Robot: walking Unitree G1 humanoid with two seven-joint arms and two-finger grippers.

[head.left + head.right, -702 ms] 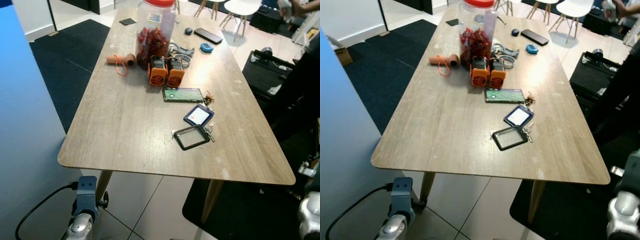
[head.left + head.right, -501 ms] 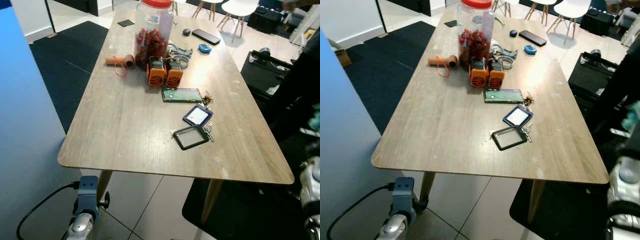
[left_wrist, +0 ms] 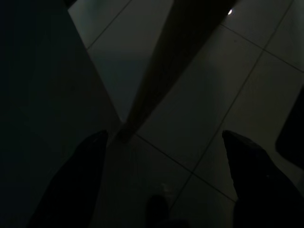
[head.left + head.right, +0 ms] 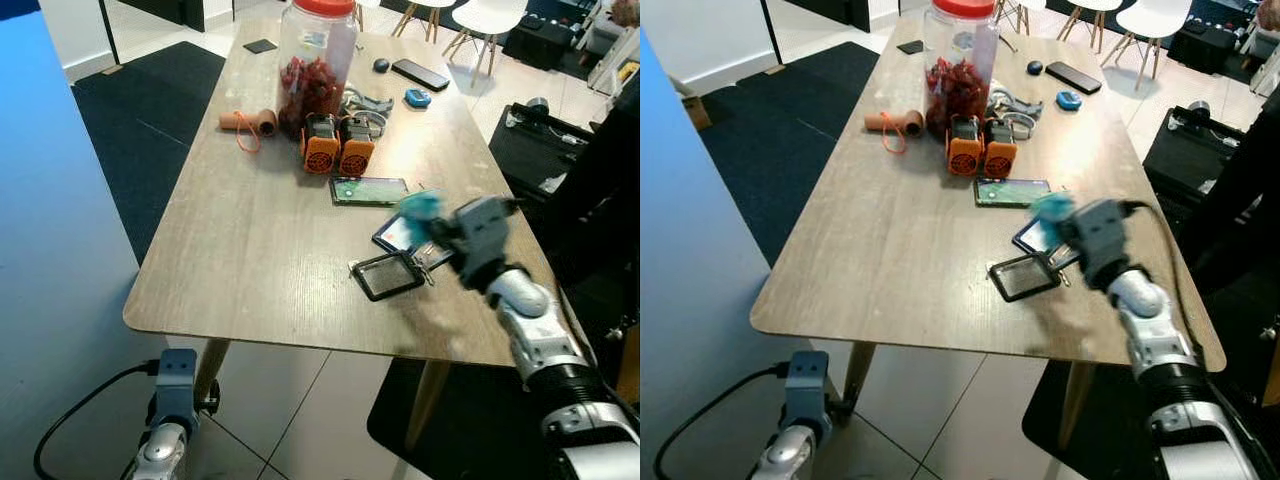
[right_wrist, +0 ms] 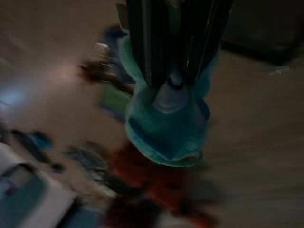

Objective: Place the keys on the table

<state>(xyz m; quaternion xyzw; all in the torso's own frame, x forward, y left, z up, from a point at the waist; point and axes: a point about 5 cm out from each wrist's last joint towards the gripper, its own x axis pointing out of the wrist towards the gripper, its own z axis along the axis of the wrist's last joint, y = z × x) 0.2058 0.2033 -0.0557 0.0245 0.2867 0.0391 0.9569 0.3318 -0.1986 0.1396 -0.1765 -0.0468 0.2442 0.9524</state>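
The keys hang from a teal plush fob (image 4: 420, 206), which blurs in motion above the right part of the wooden table (image 4: 250, 250). My right gripper (image 5: 173, 80) is shut on the fob (image 5: 166, 128), its black fingers (image 5: 142, 42) pressed into the plush. The right arm (image 4: 520, 300) reaches in from the lower right, over the blue card holder (image 4: 392, 232). No metal keys can be made out in the blur. My left arm (image 4: 170, 420) hangs idle below the table's front corner, and the left gripper (image 3: 166, 156) is open over dark floor tiles.
A black-framed card holder (image 4: 388, 275), a green phone (image 4: 368, 189), two orange devices (image 4: 338, 150), a big jar of red snacks (image 4: 317, 60), a tan roll (image 4: 248, 122) and a black phone (image 4: 419, 73) lie on the table. A black case (image 4: 540, 140) stands at the right.
My right arm has swung up from the lower right to above the table's right side, carrying the teal fob. The camera has shifted slightly.
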